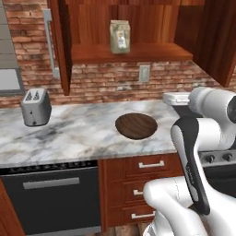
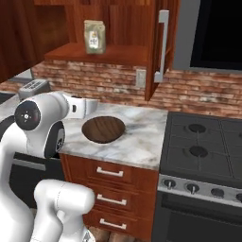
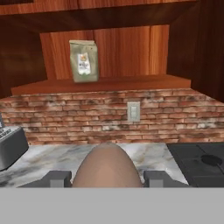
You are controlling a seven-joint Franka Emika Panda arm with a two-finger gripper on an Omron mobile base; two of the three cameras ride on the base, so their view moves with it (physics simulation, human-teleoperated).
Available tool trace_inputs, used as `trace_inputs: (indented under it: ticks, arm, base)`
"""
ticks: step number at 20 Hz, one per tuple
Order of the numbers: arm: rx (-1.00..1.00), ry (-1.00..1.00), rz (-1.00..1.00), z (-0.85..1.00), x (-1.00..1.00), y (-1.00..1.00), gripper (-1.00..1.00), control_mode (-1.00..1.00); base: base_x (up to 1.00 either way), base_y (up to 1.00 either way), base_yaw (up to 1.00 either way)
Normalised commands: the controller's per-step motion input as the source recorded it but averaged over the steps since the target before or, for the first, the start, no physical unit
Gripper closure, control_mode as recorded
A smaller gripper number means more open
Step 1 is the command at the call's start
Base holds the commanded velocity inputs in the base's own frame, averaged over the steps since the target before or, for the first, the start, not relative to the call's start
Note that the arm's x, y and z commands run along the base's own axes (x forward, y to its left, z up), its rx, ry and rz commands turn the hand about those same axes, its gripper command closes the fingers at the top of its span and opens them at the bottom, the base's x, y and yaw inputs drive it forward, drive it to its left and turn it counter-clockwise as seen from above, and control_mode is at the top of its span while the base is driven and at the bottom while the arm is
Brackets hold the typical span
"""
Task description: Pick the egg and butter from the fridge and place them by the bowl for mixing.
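The egg point(image 3: 108, 166) sat between the gripper point(image 3: 107, 178) fingers point(image 3: 56, 178), partly open and closed on it; its lower part was cut off. Below the arm point(image 1: 196, 152), the bowl point(image 1: 136, 126) lay on the counter point(image 1: 69, 133). A toaster point(image 1: 35, 106) stood left, a bag point(image 3: 83, 61) on the shelf point(image 3: 100, 84). The stove point(image 2: 203, 142) was cropped.

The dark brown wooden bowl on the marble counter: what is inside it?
The shallow dark brown wooden bowl shows bare wood grain inside, in both base views. The robot's white arm is to the left of it in the right base view.
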Motion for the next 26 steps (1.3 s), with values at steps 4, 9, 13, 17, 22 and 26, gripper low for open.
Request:
trace_inputs:
  ticks: [4, 9, 13, 17, 22, 26]
  arm:
    - [0.0, 0.0, 0.0, 0.0, 0.0, 0.0, 1.0, 1.0]
    - [0.0, 0.0, 0.0, 0.0, 0.0, 0.0, 1.0, 1.0]
    - [0.0, 0.0, 0.0, 0.0, 0.0, 0.0, 1.0, 1.0]
    - [0.0, 0.0, 0.0, 0.0, 0.0, 0.0, 1.0, 1.0]
    - [0.0, 0.0, 0.0, 0.0, 0.0, 0.0, 1.0, 1.0]
    - [0.0, 0.0, 0.0, 0.0, 0.0, 0.0, 1.0, 1.0]
  base:
    - [0.05, 0.05, 0.16]
    - [0.46, 0.37, 0.01]
    - [0.68, 0.58, 0.0]
    - [0.57, 0.11, -0.02]
    - [0.78, 0.01, -0.01]
    - [0.71, 0.07, 0.0]
